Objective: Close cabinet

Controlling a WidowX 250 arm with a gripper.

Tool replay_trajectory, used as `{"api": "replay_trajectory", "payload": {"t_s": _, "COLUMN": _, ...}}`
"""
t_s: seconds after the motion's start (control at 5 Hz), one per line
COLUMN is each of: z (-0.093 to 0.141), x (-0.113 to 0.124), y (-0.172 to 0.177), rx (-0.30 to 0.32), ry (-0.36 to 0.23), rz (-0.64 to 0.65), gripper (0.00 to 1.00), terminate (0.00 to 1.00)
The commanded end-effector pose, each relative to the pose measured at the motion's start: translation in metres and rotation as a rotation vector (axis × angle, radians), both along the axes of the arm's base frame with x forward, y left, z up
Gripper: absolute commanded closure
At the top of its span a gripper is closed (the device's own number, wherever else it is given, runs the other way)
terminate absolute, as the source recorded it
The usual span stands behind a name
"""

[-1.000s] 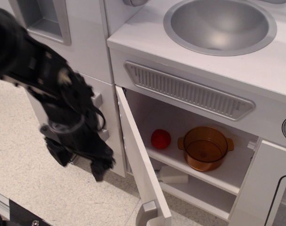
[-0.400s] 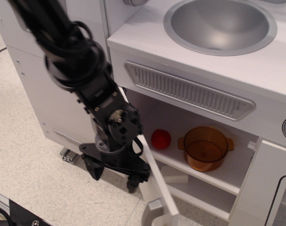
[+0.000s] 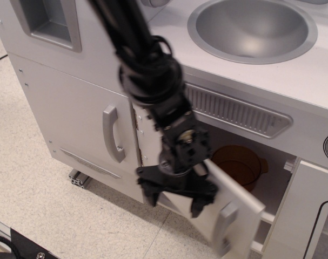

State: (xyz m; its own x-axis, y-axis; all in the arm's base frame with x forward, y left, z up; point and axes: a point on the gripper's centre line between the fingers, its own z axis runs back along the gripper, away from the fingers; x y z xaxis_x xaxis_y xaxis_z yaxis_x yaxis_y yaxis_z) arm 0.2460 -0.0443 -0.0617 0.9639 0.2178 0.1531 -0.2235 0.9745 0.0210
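The cabinet (image 3: 272, 162) is the white compartment under the sink. Its wide white door (image 3: 236, 202) stands half shut, swung well in toward the opening, with its grey bar handle (image 3: 225, 226) at the free edge. My black gripper (image 3: 174, 205) hangs open and empty, fingers spread, against the outer face of the door near its hinge side. An orange pot (image 3: 242, 162) on the inner shelf shows partly behind the door. The arm hides the left part of the inside.
A round grey sink (image 3: 253, 27) sits in the counter above a vent grille (image 3: 234, 110). A taller white door with a curved grey handle (image 3: 112, 135) is at the left. A white door with a black-outlined window (image 3: 315, 216) is at the right. Speckled floor lies below.
My arm swept from the left across to the door's outer face and pushed it. The door swung from wide open to about half shut, hiding the red ball inside.
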Motion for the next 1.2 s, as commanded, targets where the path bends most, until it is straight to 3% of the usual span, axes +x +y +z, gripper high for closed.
{"api": "replay_trajectory", "payload": {"t_s": 0.0, "z": 0.005, "x": 0.056, "y": -0.013, "rx": 0.001, "ry": -0.108, "rz": 0.108, "gripper": 0.00, "terminate": 0.00}}
{"api": "replay_trajectory", "payload": {"t_s": 0.2, "z": 0.008, "x": 0.063, "y": -0.011, "rx": 0.001, "ry": -0.112, "rz": 0.120, "gripper": 0.00, "terminate": 0.00}}
{"api": "replay_trajectory", "payload": {"t_s": 0.6, "z": 0.027, "x": 0.011, "y": 0.002, "rx": -0.013, "ry": -0.109, "rz": 0.024, "gripper": 0.00, "terminate": 0.00}}
{"api": "replay_trajectory", "payload": {"t_s": 0.8, "z": 0.035, "x": -0.006, "y": 0.017, "rx": 0.000, "ry": -0.079, "rz": 0.015, "gripper": 0.00, "terminate": 0.00}}
{"api": "replay_trajectory", "payload": {"t_s": 1.0, "z": 0.035, "x": -0.006, "y": 0.017, "rx": 0.000, "ry": -0.079, "rz": 0.015, "gripper": 0.00, "terminate": 0.00}}
